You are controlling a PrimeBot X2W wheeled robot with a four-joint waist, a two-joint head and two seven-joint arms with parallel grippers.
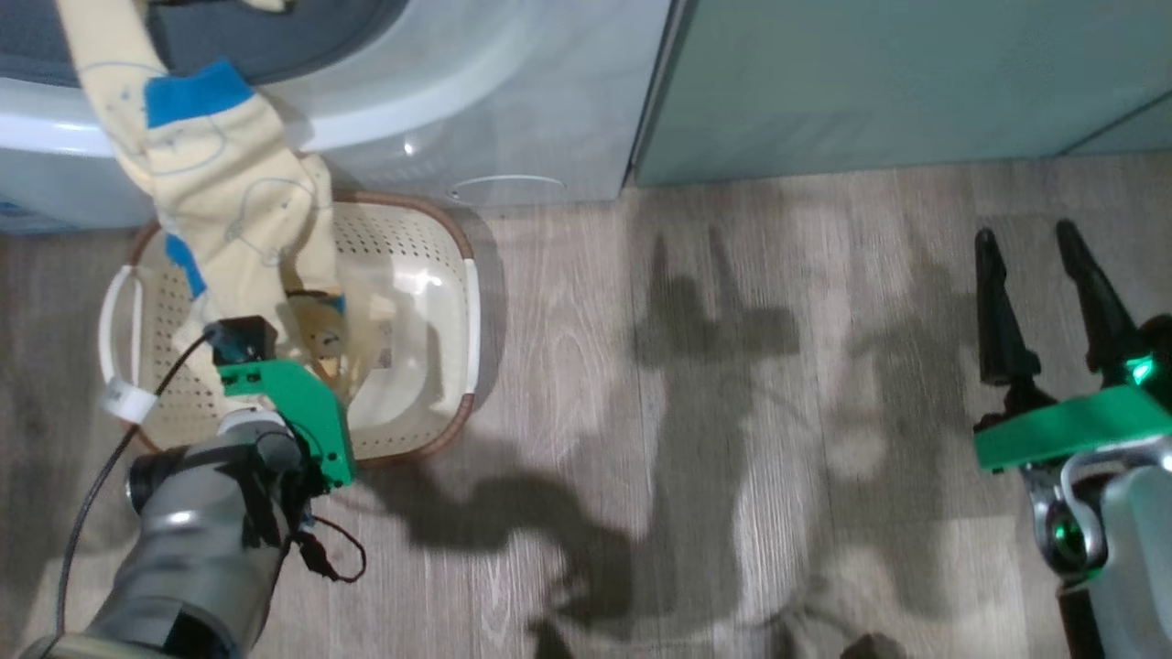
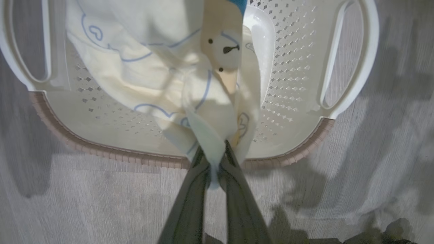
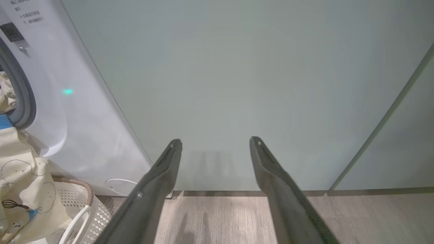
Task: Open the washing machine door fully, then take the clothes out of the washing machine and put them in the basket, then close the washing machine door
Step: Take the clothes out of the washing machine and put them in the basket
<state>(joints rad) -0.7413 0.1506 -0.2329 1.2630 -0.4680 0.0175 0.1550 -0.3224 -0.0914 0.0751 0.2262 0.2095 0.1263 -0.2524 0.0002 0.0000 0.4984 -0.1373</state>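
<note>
Clothes [image 1: 220,201] hang as one long strip from the washer [image 1: 513,119] mouth behind the basket [image 1: 430,275] down into it. The left claw [image 2: 216,152] is clamped on their lower end over the basket. The right claw [image 1: 1025,233], spread wide and empty, sits well right of the basket above the wood floor [image 1: 732,412], facing green cabinets [image 1: 870,82].

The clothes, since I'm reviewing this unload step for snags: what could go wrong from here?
1. The clothes stretch from the washing machine opening into the basket; released now, the upper end may stay draped on the opening.
2. The left gripper, jaws shut, pinches a thin fold above the basket's near rim, so cloth could spill onto the floor.
</note>
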